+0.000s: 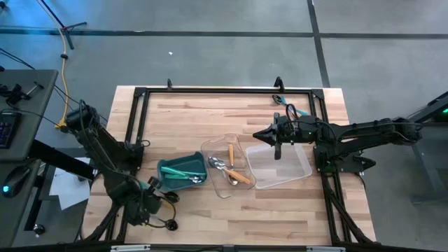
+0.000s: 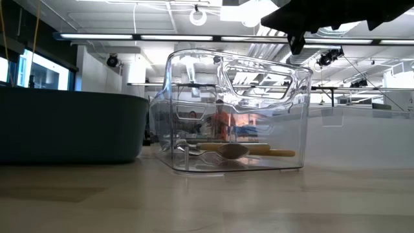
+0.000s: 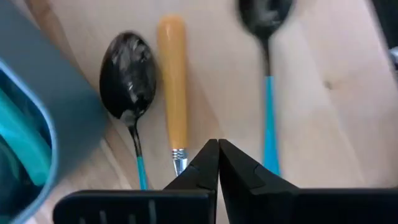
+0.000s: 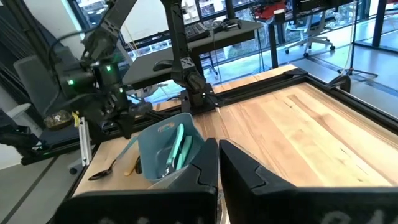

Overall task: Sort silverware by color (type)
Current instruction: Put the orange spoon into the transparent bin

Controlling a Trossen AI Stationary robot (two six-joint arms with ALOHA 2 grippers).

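Observation:
In the left wrist view, my left gripper (image 3: 217, 149) is shut with nothing between its fingers. It points down at the table's near left, beside the teal bin (image 1: 180, 171). Below it lie three pieces of silverware on the wood: a black spoon with a teal handle (image 3: 127, 78), an orange-handled piece (image 3: 173, 81) and a second black teal-handled spoon (image 3: 267, 68). Teal-handled pieces (image 4: 177, 149) lie in the bin. Orange-handled pieces and silver spoons (image 1: 229, 168) lie in a clear tray (image 1: 218, 150). My right gripper (image 1: 269, 134) is shut and empty, level above the far edge of a second clear tray (image 1: 280, 166).
A black metal frame (image 1: 224, 91) runs round the table's far and side edges. Bare wood lies between the frame's far bar and the trays. In the low view the bin (image 2: 71, 126) and the clear tray (image 2: 233, 116) stand side by side.

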